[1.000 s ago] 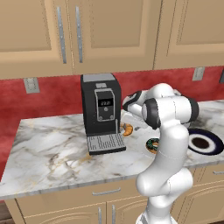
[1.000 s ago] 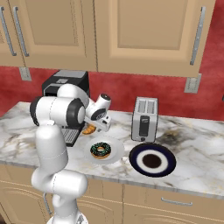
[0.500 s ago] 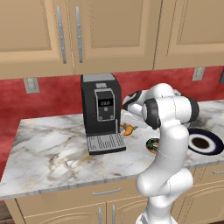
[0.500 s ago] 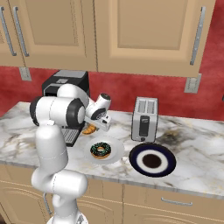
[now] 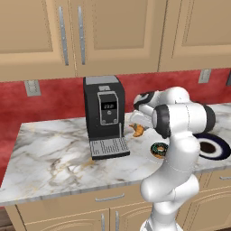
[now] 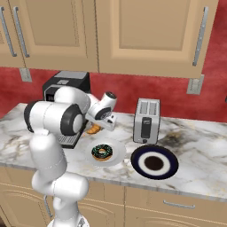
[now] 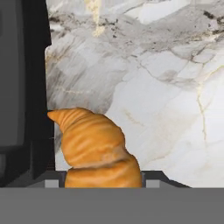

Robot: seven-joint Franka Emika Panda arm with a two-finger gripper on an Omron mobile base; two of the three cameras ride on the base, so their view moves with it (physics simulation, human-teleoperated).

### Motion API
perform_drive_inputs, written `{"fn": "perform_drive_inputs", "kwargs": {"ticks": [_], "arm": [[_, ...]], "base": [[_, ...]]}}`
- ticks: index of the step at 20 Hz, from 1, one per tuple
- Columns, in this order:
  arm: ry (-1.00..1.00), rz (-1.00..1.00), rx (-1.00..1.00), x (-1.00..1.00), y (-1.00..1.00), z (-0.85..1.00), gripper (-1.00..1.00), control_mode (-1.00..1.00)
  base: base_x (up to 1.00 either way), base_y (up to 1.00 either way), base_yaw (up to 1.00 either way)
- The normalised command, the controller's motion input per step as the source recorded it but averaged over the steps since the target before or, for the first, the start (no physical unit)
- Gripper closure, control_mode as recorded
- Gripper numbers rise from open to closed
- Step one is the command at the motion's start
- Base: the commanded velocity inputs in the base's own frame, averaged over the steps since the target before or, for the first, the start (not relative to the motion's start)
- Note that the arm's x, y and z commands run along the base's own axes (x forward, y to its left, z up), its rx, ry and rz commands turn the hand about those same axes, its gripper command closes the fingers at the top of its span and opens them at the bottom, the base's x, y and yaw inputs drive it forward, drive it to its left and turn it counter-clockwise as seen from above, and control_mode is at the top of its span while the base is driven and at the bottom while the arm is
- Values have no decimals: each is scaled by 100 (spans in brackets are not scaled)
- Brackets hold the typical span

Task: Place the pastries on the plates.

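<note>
croissant [image 7: 97,151] hangs just above the marble counter [image 7: 166,96] beside the coffee machine [image 5: 103,115], my gripper [image 5: 135,119] closed on its thick middle. i judge it light, soft and flaky, so squeeze gently. donut [image 6: 102,152] already rests on the white plate [image 6: 119,147].

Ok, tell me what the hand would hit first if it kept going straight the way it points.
The croissant: it sits right between the tips of the hand, which looks shut on it. Beyond it lies the marble counter, with the coffee machine close on one side.
</note>
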Motion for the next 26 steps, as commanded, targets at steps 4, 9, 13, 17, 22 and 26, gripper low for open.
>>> {"fn": "perform_drive_inputs", "kwargs": {"ticks": [4, 9, 13, 17, 22, 26], "arm": [[-1, 0, 0, -30, -18, 37, 100, -100], [0, 0, 0, -37, -21, 31, 100, -100], [0, 0, 0, -59, -33, 27, 100, -100], [-1, 0, 0, -61, -33, 20, 100, -100], [-1, 0, 0, -41, -25, 38, 100, -100], [-2, 0, 0, -41, -39, 30, 100, -100]], "base": [[0, 0, 0], [0, 0, 0], [0, 0, 0], [0, 0, 0], [0, 0, 0], [0, 0, 0]]}}
